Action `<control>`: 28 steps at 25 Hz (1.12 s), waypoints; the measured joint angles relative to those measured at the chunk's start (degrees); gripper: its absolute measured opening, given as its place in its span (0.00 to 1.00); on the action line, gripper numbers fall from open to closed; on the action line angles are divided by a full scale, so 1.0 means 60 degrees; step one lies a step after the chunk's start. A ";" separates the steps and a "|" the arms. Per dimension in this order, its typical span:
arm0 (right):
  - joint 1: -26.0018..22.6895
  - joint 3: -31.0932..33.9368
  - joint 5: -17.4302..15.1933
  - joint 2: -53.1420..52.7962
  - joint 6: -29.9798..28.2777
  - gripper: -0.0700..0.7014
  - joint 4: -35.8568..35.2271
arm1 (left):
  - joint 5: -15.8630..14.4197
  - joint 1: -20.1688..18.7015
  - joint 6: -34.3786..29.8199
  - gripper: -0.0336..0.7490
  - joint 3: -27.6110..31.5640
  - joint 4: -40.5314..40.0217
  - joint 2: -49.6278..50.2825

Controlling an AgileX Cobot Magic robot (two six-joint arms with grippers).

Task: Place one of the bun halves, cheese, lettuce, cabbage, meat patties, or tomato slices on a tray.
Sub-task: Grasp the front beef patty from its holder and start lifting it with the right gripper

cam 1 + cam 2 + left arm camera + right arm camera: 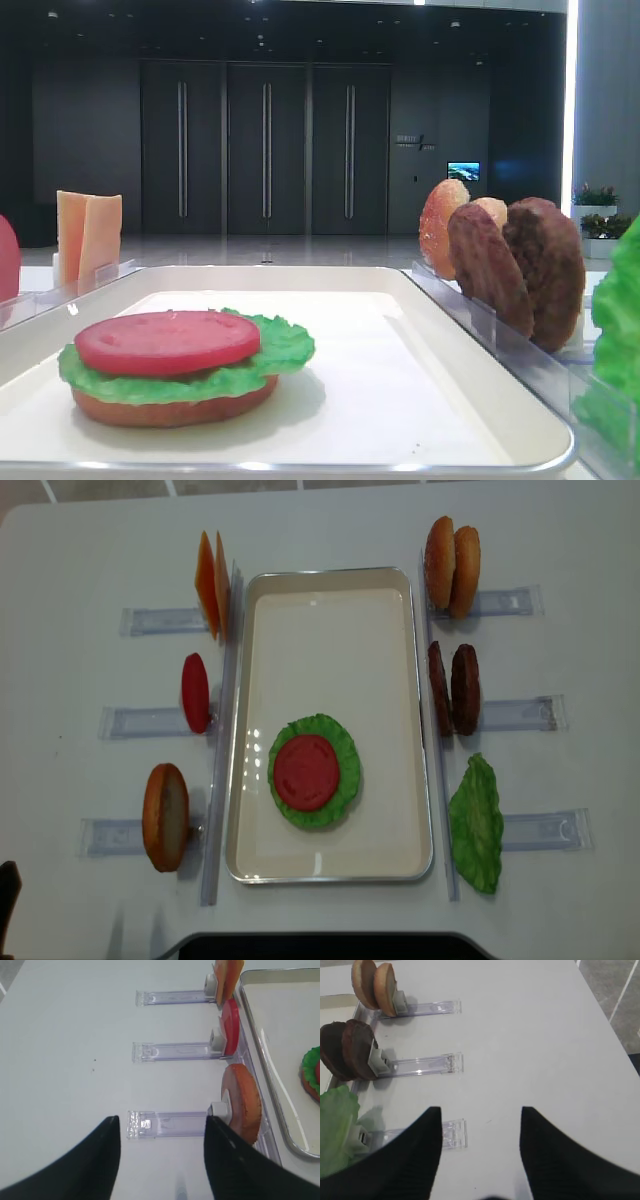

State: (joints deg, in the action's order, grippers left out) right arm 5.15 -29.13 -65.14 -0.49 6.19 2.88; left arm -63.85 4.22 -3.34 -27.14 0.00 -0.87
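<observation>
One white tabletop (330,520) under everything. Cream-white tray (330,610) at its middle, long axis running away from the robot. Clear plastic holder strips (520,715) lined up along both long sides of the tray, three per side. Near the tray's near end, slightly left of centre, a stack: bun half (175,405) at the bottom, lettuce (345,770) on that, tomato slice (307,772) on top, all lying flat. Right of the tray, nearest the robot, a second lettuce leaf (477,825) standing against its strip. Further along that side, two meat patties (453,688) upright on edge, touching each other, just beside the tray rim. Beyond those, two bun halves (452,552) upright, side by side. Left of the tray, nearest the robot, a single bun half (165,816) on edge. Next along, a lone tomato slice (196,692) on edge. Farthest on that side, cheese slices (211,585) standing upright as a pair. Right gripper (481,1115) hovering over bare tabletop beside the lettuce strip, jaws apart and gripping nothing. Left gripper (162,1122) hovering over the strip of the single bun half, jaws likewise spread, nothing between them.
</observation>
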 joint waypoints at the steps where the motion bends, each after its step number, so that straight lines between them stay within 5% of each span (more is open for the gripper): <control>1: 0.0000 0.0000 0.0000 0.0000 0.0000 0.54 0.0000 | 0.0000 0.0000 0.0002 0.56 0.0000 0.0000 0.0000; 28: 0.0000 -0.0016 0.0050 0.0000 0.0000 0.54 0.0000 | 0.0000 0.0000 0.0002 0.56 0.0000 0.0000 0.0000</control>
State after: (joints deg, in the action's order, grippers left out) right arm 5.15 -29.22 -64.84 -0.49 6.19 2.88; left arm -63.85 4.22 -3.32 -27.14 0.00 -0.87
